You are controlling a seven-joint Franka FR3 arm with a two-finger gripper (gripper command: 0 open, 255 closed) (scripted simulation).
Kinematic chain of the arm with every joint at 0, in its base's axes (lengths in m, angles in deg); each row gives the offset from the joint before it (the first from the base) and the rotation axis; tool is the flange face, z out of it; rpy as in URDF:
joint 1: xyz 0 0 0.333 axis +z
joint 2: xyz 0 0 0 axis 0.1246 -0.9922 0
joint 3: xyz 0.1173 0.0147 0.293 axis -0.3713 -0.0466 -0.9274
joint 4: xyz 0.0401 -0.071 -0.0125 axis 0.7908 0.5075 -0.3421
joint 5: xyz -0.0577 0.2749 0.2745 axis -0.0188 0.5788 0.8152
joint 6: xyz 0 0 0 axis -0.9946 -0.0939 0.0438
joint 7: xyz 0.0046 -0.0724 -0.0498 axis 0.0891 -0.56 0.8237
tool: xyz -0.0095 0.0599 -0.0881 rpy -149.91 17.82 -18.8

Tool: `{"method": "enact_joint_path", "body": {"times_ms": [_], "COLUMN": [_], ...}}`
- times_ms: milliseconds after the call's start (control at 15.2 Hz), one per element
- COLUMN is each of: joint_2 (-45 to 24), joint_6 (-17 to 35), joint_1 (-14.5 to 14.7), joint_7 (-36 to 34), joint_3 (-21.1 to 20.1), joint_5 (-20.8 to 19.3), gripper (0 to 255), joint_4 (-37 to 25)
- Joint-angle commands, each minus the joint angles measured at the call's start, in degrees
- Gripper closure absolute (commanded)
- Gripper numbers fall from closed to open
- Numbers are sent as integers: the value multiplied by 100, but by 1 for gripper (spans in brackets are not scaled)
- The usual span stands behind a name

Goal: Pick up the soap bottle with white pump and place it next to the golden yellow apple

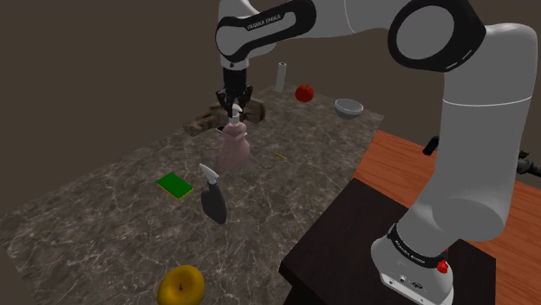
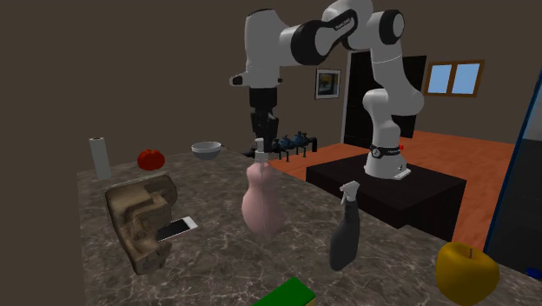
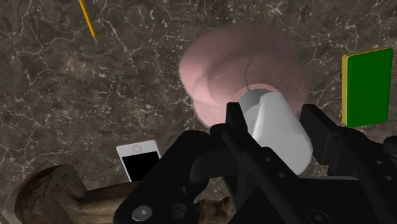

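Shoulder view: the arm reaches up and left from the stand. The jaws point straight down onto the white pump of the pink bottle, which stands upright about mid-surface. The hand covers the pump's top, so the grip is hard to judge from this side. A dark sprayer and a green pad sit nearer the camera. The yellow apple lies well apart from the bottle, close to the picture's bottom edge. A brown holder is partly hidden behind the hand.

Second exterior view: the bottle stands between the holder, which carries a phone, and the sprayer. The jaws sit over the pump. The apple is to the right of the sprayer, and the pad is cut off by the bottom edge.

Wrist view: the black fingers flank the pump, with space still beside it, so the jaws are open around it, not yet clamped. The bottle lies under it. The hand hides the phone's near end and most of the holder. A pencil is cut off by the edge.
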Motion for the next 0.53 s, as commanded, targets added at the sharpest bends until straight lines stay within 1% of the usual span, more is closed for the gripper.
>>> {"method": "enact_joint_path", "body": {"times_ms": [0,462], "joint_2": [36,139], "joint_6": [-145,-636], "joint_1": [10,12], "joint_7": [-13,-6], "joint_3": [-5,-9], "joint_5": [1,9], "gripper": [255,255], "joint_4": [-117,-505]}}
